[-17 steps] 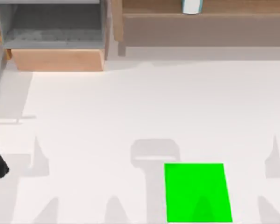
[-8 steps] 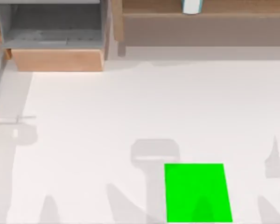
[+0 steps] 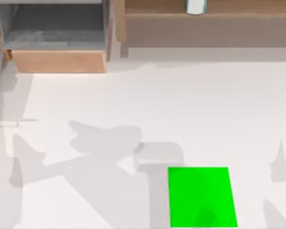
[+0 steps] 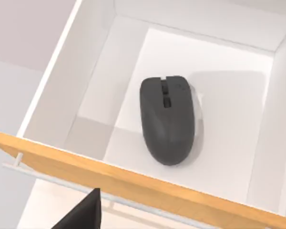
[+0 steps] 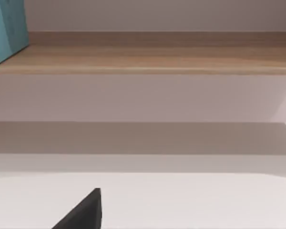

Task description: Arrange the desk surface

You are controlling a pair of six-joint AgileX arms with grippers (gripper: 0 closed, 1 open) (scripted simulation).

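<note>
Left gripper (image 4: pixel 81 214) above smooth rounded dark mouse (image 4: pixel 169 119), white-lined wooden drawer (image 4: pixel 133 183)

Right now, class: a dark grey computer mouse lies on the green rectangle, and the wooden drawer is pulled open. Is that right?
Not quite. The mouse lies inside the open drawer, on its white floor, as the left wrist view shows. The green rectangle on the desk surface is bare in the top view. The drawer is indeed pulled open.

One dark fingertip (image 4: pixel 83 212) of our left hand (image 4: pixel 83 214) shows at the edge of the left wrist view, the wrist tilted downward. One dark fingertip (image 5: pixel 83 212) of our right hand (image 5: pixel 83 214) shows likewise, that wrist held level and facing forward, low.
</note>
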